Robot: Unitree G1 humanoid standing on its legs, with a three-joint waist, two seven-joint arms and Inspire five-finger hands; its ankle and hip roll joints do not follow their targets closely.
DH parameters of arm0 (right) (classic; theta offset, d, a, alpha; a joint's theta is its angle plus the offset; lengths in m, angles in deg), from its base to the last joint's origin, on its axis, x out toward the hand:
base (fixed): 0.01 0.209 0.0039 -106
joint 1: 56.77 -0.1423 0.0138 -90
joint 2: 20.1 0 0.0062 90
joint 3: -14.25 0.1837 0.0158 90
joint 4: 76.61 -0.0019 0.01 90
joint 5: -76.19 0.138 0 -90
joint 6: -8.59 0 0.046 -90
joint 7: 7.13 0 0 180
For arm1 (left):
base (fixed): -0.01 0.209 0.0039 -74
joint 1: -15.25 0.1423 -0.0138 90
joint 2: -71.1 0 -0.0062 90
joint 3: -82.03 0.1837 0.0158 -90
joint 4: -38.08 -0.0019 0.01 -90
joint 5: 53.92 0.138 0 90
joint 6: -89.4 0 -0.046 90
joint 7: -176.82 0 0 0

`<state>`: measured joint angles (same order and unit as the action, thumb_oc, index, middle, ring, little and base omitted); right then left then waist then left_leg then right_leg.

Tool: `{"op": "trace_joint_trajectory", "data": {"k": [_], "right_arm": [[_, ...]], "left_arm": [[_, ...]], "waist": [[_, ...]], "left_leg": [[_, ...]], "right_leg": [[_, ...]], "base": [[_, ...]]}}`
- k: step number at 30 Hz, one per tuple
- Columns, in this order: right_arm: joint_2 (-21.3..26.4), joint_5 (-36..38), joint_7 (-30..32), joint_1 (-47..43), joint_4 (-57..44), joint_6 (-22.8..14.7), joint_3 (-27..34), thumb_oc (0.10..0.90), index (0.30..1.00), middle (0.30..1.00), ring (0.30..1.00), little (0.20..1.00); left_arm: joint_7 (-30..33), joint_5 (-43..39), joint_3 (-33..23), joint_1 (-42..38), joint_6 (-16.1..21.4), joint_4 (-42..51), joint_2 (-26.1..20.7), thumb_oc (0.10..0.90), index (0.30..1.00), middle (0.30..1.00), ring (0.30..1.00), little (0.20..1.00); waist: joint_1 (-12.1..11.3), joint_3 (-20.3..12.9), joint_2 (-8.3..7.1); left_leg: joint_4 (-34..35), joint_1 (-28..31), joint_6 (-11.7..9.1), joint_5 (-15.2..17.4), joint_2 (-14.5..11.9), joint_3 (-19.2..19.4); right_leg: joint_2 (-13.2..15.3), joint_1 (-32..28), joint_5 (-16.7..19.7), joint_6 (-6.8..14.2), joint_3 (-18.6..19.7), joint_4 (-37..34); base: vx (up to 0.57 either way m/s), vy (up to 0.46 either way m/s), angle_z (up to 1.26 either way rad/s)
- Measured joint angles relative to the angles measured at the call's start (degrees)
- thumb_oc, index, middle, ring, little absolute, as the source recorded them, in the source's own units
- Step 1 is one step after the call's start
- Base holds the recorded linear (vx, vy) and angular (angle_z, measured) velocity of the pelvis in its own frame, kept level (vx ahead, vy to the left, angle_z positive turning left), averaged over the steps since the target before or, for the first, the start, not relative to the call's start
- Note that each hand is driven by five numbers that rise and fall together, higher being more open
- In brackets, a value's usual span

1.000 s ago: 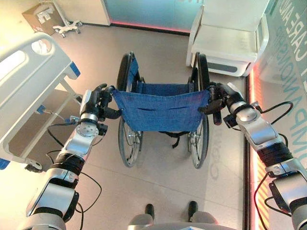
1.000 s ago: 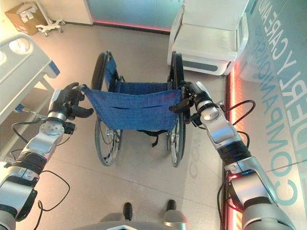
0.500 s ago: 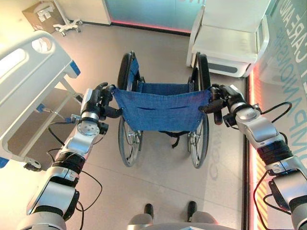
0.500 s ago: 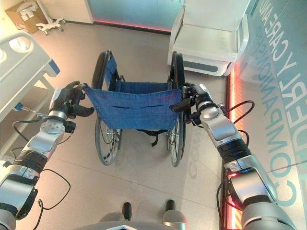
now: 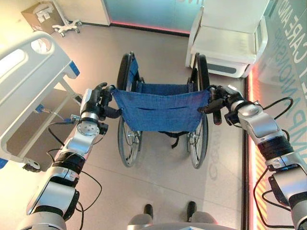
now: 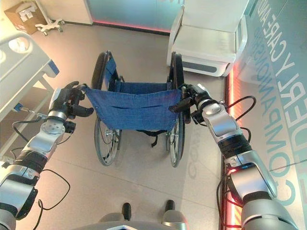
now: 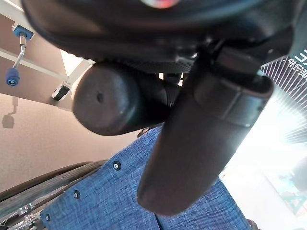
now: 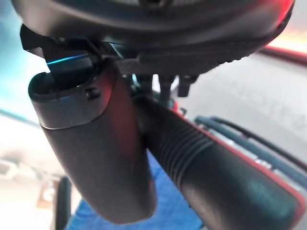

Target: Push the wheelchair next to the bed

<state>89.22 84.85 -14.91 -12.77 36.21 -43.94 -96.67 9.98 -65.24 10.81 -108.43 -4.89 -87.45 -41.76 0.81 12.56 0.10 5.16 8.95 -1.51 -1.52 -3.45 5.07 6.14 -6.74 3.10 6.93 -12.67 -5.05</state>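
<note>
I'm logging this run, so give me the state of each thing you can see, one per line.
wheelchair: upright on its wheels, seat empty, beside the bed but apart from it.
left hand: open at the left push handle.
right hand: open at the right push handle.
bed: unoccupied, side rail up.

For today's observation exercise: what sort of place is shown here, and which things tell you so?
Probably a hospital or care room: a hospital bed with side rails, a blue-backed wheelchair, and a white padded patient chair.

A wheelchair (image 5: 162, 110) stands on the beige floor (image 5: 163, 182), between a bed (image 5: 29, 81) and a white chair (image 5: 230, 43).
</note>
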Motion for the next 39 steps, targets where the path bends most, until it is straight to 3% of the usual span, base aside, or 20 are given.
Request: {"op": "trace_joint_trajectory", "data": {"k": [4,9,10,11,12,13,14,20,24,34,39], "right_arm": [[0.0,-4.8,-4.9,-2.6,2.4,1.7,-0.7,0.8,0.9,0.9,0.9,0.9],[0.1,-3.3,-4.4,-3.7,3.1,2.7,-2.3,0.8,0.9,0.9,0.9,0.9],[0.1,-2.9,-4.1,-3.7,3.1,2.7,-2.4,0.8,0.9,0.9,0.9,0.9],[0.1,-1.4,-3.2,-3.7,3.1,2.8,-2.4,0.675,0.712,0.712,0.712,0.712],[0.1,-0.7,-2.4,-3.6,3.1,2.8,-2.4,0.414,0.321,0.321,0.321,0.321],[0.1,1.2,-0.6,-3.3,3.0,2.8,-2.4,0.4,0.3,0.3,0.3,0.3],[0.1,3.4,2.1,-3.0,2.9,2.3,-2.2,0.4,0.3,0.3,0.3,0.3],[-0.3,7.6,10.5,-0.3,-0.5,0.3,-1.5,0.4,0.3,0.3,0.3,0.3],[-2.8,6.9,17.1,4.3,-3.1,-3.3,0.3,0.4,0.3,0.3,0.3,0.3],[-5.3,-0.6,20.5,10.7,-7.7,-9.3,2.4,0.4,0.3,0.3,0.3,0.3],[-6.2,-3.8,20.5,11.6,-8.7,-10.0,2.4,0.4,0.3,0.3,0.3,0.3]], "left_arm": [[0.0,0.0,1.1,-0.5,0.0,0.0,0.0,0.8,0.9,0.9,0.9,0.9],[0.1,0.0,1.2,-0.6,-0.3,0.0,-0.2,0.8,0.9,0.9,0.9,0.9],[0.2,0.0,1.2,-0.6,-0.3,0.0,-0.2,0.747,0.82,0.82,0.82,0.82],[0.4,0.0,1.2,-0.6,-0.3,-0.1,-0.2,0.687,0.731,0.731,0.731,0.731],[0.7,0.0,1.2,-0.6,-0.3,-0.1,-0.2,0.587,0.58,0.58,0.58,0.58],[1.0,0.0,1.2,-0.6,-0.3,-0.1,-0.2,0.54,0.509,0.509,0.509,0.509],[1.1,0.0,1.2,-0.5,0.1,-0.1,-0.1,0.4,0.3,0.3,0.3,0.3],[6.4,-0.3,1.1,-0.1,0.9,-0.1,0.7,0.4,0.3,0.3,0.3,0.3],[7.6,-0.1,0.5,0.3,1.1,0.0,1.3,0.4,0.3,0.3,0.3,0.3],[7.4,0.5,-2.2,2.8,0.8,2.2,2.1,0.4,0.3,0.3,0.3,0.3],[7.8,1.5,-3.5,4.3,0.6,2.6,2.8,0.4,0.3,0.3,0.3,0.3]], "waist": [[-0.4,-0.3,-0.44],[-0.4,-0.6,-0.98],[-0.4,-0.6,-1.0],[-0.4,-0.6,-1.0],[-0.3,-0.6,-1.0],[-0.3,-0.6,-1.0],[-0.3,-0.6,-1.0],[-0.2,-0.6,-1.0],[0.0,-0.6,-1.0],[0.2,-0.5,-0.14],[0.8,-0.6,0.83]], "left_leg": [[0.0,0.1,0.0,0.0,0.0,0.0],[0.0,0.1,0.0,0.0,0.0,-0.1],[0.0,0.1,0.0,0.0,0.0,-0.1],[0.0,0.1,0.0,0.0,0.0,-0.1],[0.0,0.1,0.0,0.0,0.0,-0.1],[0.0,0.1,0.0,0.0,0.0,-0.1],[0.0,0.1,0.0,0.0,0.0,-0.1],[0.0,0.0,0.0,0.0,0.0,-0.1],[0.0,0.0,0.0,0.0,0.0,-0.1],[0.0,0.0,0.0,0.0,0.1,-0.1],[0.0,0.0,0.0,0.0,0.1,-0.1]], "right_leg": [[0.0,-0.1,0.0,0.0,0.0,0.0],[0.0,-0.1,0.0,0.0,-0.1,0.0],[0.0,-0.1,0.0,0.0,-0.1,0.0],[0.0,-0.1,0.0,0.0,-0.1,0.0],[0.0,-0.1,0.0,0.0,0.0,0.0],[0.0,-0.1,0.0,0.0,-0.1,0.0],[0.0,-0.1,0.0,0.0,-0.1,0.0],[0.0,-0.1,0.0,0.0,-0.1,0.0],[0.0,0.0,0.0,0.0,0.0,0.0],[0.1,0.1,0.0,0.0,0.1,0.0],[0.1,0.0,0.0,0.0,0.1,0.0]], "base": [[0.0,0.0,0.0],[0.0,0.0,0.0],[0.0,0.0,0.0],[0.0,0.0,0.0],[0.0,0.0,0.0],[0.0,0.0,0.0],[0.0,0.0,0.0],[0.0,0.0,0.0],[0.0,0.0,0.0],[0.0,0.0,0.0],[0.0,0.0,0.0]]}}
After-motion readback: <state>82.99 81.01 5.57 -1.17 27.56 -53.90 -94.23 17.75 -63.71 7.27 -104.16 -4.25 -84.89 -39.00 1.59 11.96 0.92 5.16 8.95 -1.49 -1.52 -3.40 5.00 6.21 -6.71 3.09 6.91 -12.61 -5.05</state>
